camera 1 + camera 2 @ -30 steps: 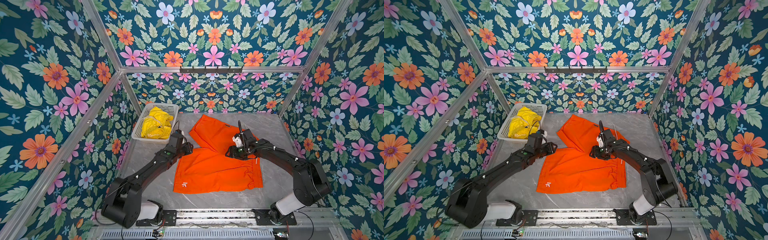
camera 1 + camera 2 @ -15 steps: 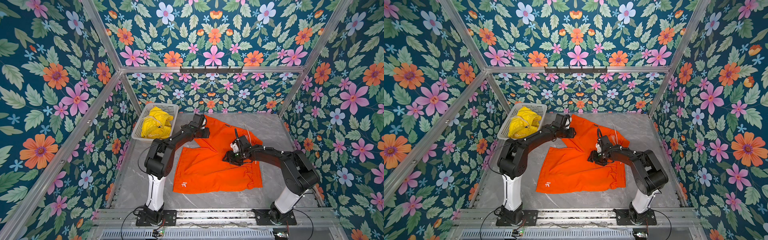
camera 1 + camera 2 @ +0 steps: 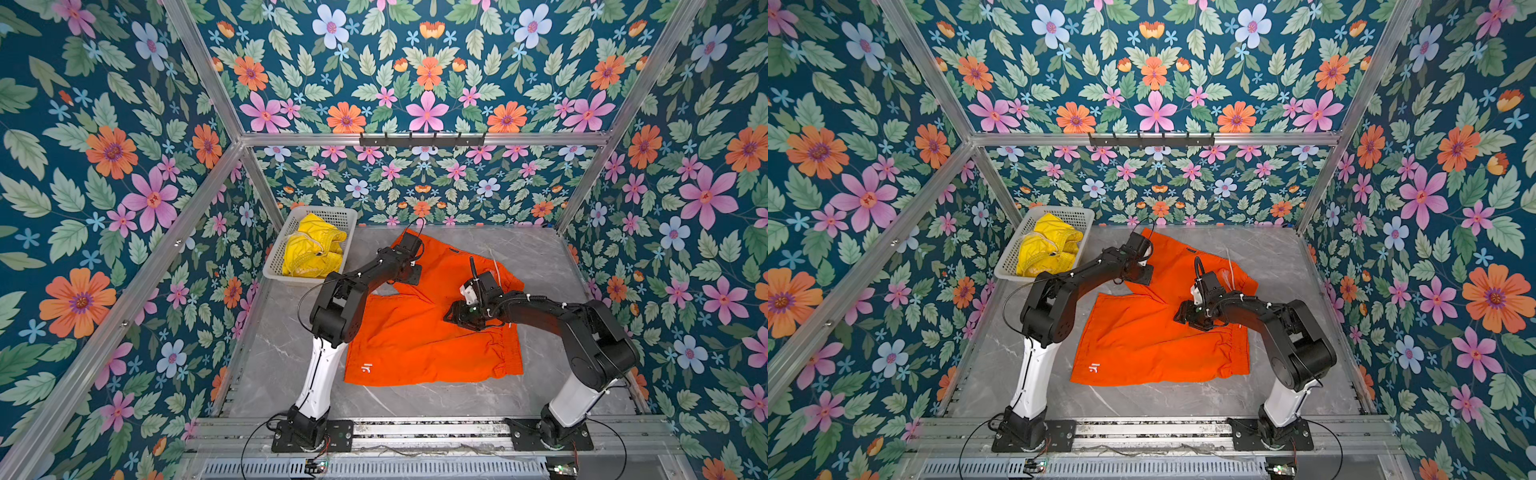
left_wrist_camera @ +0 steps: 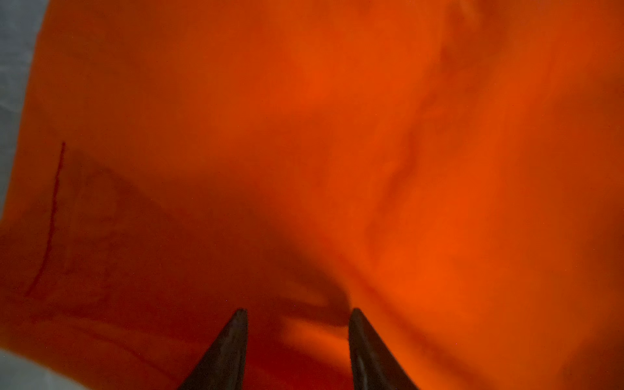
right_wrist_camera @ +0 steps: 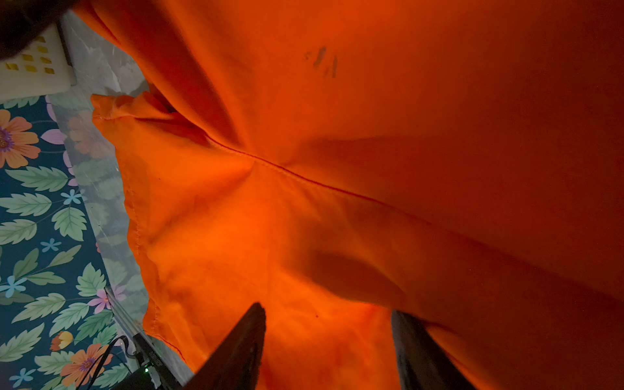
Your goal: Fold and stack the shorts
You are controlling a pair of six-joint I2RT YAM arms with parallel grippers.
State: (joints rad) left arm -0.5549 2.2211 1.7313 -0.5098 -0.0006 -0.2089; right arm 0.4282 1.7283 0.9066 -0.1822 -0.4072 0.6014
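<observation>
The orange shorts (image 3: 415, 340) (image 3: 1142, 340) lie spread on the grey table, waistband to the right, one leg angled toward the back. My left gripper (image 3: 409, 276) (image 3: 1140, 275) hovers low over that far leg; in the left wrist view its jaws (image 4: 297, 314) stand open above orange cloth (image 4: 304, 135). My right gripper (image 3: 455, 318) (image 3: 1185, 318) sits at the shorts' middle, open (image 5: 327, 310), with a fold of orange fabric (image 5: 371, 135) lying over one fingertip. The yellow shorts (image 3: 311, 249) (image 3: 1046, 245) are bunched in the basket.
A white perforated basket (image 3: 328, 210) (image 3: 1059, 209) stands at the back left corner of the table, close to my left gripper. Flowered walls and aluminium posts (image 3: 582, 199) close in three sides. A rail (image 3: 415, 428) carries both arm bases along the front edge.
My left arm swung from the shorts' near-left edge up to the far leg beside the basket, and its jaws opened a little. My right gripper came down over the shorts' middle.
</observation>
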